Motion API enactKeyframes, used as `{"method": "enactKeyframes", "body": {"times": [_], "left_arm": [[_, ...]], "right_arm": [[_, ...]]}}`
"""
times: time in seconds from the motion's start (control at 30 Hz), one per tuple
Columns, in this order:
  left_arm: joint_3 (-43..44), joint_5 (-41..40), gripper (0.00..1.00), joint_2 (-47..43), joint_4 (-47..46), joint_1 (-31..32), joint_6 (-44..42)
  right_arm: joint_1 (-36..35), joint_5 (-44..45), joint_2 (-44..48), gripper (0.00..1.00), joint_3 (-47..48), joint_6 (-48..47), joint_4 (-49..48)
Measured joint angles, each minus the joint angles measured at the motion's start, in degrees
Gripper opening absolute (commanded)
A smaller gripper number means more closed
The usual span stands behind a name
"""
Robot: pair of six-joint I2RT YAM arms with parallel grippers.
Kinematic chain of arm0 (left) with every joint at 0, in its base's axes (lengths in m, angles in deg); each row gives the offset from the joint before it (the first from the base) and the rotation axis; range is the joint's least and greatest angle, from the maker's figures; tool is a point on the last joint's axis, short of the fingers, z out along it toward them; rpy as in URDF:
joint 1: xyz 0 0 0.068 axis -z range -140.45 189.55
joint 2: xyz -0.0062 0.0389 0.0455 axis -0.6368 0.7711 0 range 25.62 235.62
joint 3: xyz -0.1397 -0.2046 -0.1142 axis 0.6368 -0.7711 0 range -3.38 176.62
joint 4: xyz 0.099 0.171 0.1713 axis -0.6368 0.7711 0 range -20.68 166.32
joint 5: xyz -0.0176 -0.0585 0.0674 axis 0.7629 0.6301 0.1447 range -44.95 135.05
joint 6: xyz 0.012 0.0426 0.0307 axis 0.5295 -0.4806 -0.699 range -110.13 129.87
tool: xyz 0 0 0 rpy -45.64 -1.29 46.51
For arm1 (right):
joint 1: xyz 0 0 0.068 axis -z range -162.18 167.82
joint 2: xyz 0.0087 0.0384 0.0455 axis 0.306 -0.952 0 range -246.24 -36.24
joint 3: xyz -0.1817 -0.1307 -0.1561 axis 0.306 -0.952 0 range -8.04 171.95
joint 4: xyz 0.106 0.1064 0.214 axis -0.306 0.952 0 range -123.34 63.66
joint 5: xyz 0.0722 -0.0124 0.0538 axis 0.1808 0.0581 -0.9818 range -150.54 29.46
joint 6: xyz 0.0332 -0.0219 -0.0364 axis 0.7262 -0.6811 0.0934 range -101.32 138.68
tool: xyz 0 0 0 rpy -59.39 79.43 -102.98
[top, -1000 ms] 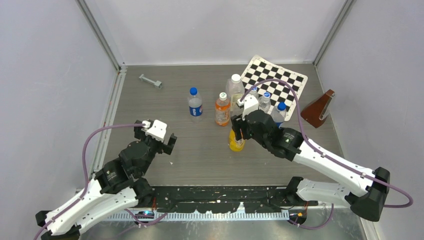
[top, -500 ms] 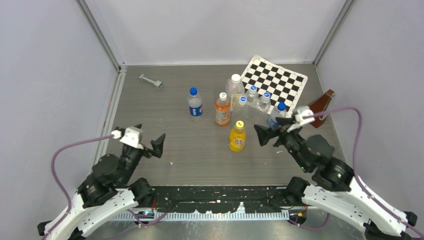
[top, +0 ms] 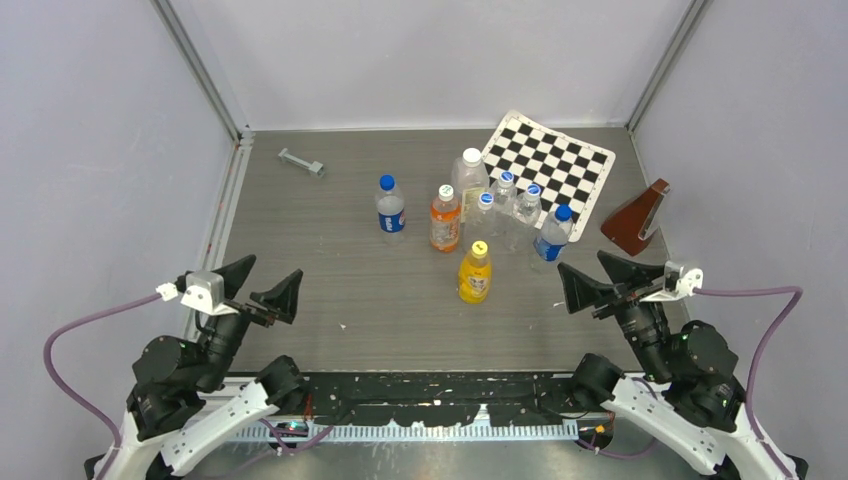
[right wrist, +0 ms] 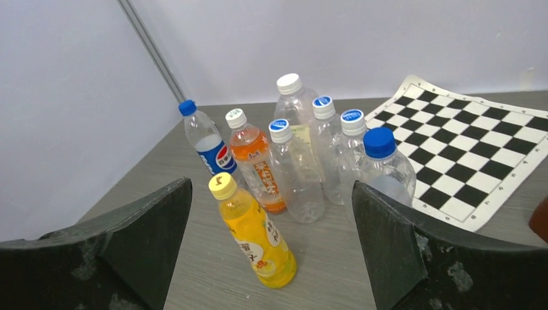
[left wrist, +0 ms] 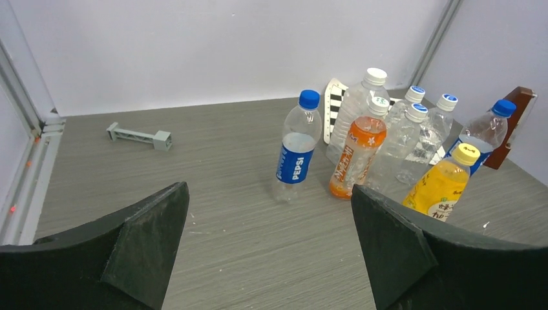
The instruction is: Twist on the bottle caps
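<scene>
The Pepsi bottle [top: 390, 214] stands upright mid-table with its blue cap [top: 387, 182] on top; it also shows in the left wrist view [left wrist: 296, 155] and the right wrist view [right wrist: 208, 140]. The yellow juice bottle [top: 475, 275] stands upright in front of the bottle cluster with its yellow cap [top: 480, 248] on top, also in the right wrist view [right wrist: 255, 236] and the left wrist view [left wrist: 442, 184]. My left gripper [top: 262, 287] is open and empty at the near left. My right gripper [top: 598, 277] is open and empty at the near right, apart from all bottles.
An orange-drink bottle [top: 445, 217], a tall clear bottle [top: 470, 178] and several small clear capped bottles [top: 520, 210] cluster beside the checkerboard mat [top: 550, 160]. A grey bracket [top: 301, 161] lies back left. A brown wedge [top: 636, 216] stands at the right wall.
My right gripper has left the yellow bottle and drawn back to the near right. My left arm has drawn back to the near left. The bottles have not moved.
</scene>
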Motion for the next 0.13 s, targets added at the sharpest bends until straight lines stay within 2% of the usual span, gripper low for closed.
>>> {"method": "enactKeyframes", "body": {"times": [0.13], "left_arm": [[0.0, -1.07, 1.0, 0.0, 0.98, 0.0, 2.34]], "right_arm": [[0.0, 0.76, 0.0, 1.0, 0.0, 0.26, 2.34]]}}
